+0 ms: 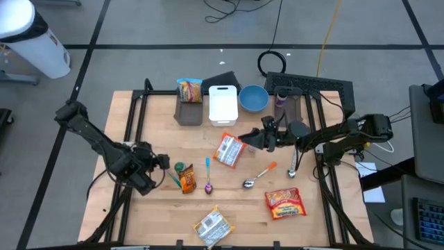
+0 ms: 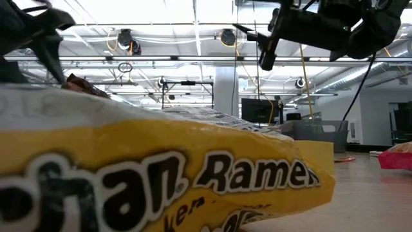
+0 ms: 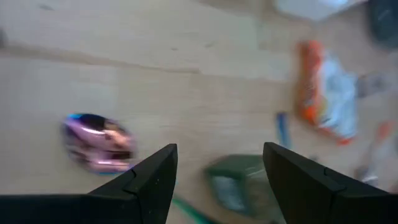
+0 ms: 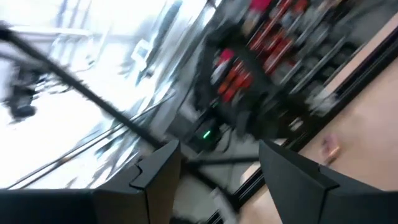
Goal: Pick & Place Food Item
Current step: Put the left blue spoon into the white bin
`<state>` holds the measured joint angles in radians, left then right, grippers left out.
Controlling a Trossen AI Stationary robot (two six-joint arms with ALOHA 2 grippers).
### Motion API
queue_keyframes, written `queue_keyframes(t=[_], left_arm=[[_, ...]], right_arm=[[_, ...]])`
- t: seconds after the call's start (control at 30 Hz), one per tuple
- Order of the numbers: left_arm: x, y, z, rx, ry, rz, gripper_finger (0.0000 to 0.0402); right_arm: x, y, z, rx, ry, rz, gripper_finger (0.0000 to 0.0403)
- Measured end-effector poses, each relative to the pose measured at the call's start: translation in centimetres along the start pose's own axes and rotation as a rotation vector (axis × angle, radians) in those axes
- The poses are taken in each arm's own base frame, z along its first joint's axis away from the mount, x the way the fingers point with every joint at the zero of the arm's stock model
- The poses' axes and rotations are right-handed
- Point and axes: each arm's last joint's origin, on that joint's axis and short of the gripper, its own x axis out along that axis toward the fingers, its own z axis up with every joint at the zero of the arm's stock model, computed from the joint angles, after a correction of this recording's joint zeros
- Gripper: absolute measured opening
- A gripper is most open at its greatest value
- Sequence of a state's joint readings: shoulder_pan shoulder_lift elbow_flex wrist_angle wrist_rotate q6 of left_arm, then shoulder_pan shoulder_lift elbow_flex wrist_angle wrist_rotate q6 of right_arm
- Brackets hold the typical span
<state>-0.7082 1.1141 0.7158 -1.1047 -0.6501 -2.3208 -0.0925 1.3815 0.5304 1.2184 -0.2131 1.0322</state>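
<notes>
The left pincer (image 1: pixel 165 163) hangs low over the surface (image 1: pixel 159 208) near its left edge, jaws spread and holding nothing, aimed at the little cluster just beyond its tips: a green-lidded jar (image 1: pixel 180 169) and, touching it, a small orange snack packet (image 1: pixel 188 182). The right pincer (image 1: pixel 244 137) sits higher, raised above the middle of the surface toward the far edge, jaws likewise parted and empty, nose over the orange-and-white ramen packet (image 1: pixel 229 150).

Which food item is meant I cannot say for sure; that central ramen packet looks the likeliest, being directly under the right arm. It lies flat, roughly midway between the left and right edges, a little nearer the far edge. Its long axis runs on a slant, from the far-right corner of the packet down toward the near-left, one short end pointing at the blue bowl by the far edge.

I judge it light, with a crinkly, slippery film wrapper over a brittle noodle block that would crack under a hard squeeze. The best hold is probably across the short width near the middle, or on a sealed end seam, closing gently. A purple-bowled spoon (image 1: pixel 208 186) lies close by and should be avoided.
</notes>
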Motion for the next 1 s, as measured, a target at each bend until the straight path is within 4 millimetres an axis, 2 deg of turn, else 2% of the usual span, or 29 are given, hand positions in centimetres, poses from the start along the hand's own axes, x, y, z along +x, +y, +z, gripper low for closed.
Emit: queue_keyframes(t=[0.23,0.4,0.7,1.0], left_arm=[[1.3,-0.5,-3.0,-0.276,-0.020,-0.045,0.0246],[2.3,-0.4,-4.9,-0.328,-0.013,-0.026,0.0246],[2.4,0.9,-4.3,-0.389,-0.062,0.164,0.0246],[2.0,1.6,-3.5,-0.427,-0.055,0.383,0.0246]], right_arm=[[-0.1,0.7,0.0,0.050,0.107,0.130,0.0212],[-0.2,1.1,-0.1,0.089,0.198,0.203,0.0212],[-0.3,1.2,-0.3,0.121,0.283,0.237,0.0212],[-0.3,1.1,-0.3,0.121,0.284,0.230,0.0212]])
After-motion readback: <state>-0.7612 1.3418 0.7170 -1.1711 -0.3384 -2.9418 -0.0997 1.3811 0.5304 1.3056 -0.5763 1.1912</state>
